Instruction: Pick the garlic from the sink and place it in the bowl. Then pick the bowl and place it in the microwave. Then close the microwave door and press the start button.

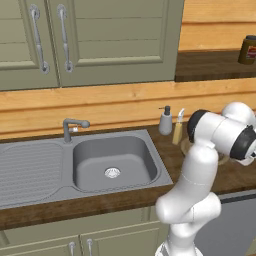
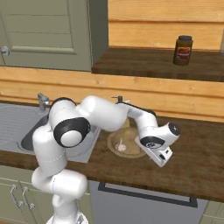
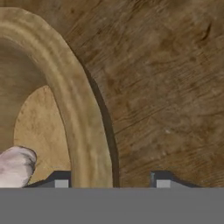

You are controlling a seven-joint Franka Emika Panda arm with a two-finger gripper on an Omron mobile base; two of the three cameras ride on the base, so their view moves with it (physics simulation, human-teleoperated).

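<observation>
The wooden bowl (image 2: 114, 149) stands on the counter right of the sink (image 1: 90, 155). The pale garlic (image 2: 121, 147) lies inside it, seen again at the lower left of the hand view as a pinkish lump, the garlic (image 3: 15, 168). My gripper (image 3: 111, 183) reaches down over the bowl's right side and straddles the bowl's rim (image 3: 83, 127), one finger inside the bowl and one outside over the counter. The jaws are open, with a gap between the outer finger and the rim. The sink basin holds nothing. The microwave is out of view.
A soap dispenser (image 1: 165, 121) and a small yellow-handled item (image 1: 177, 131) stand at the wall behind the bowl. A jar (image 2: 183, 50) sits on the shelf above. The tap (image 1: 70, 127) rises behind the sink. Bare wooden counter (image 2: 197, 162) stretches to the right.
</observation>
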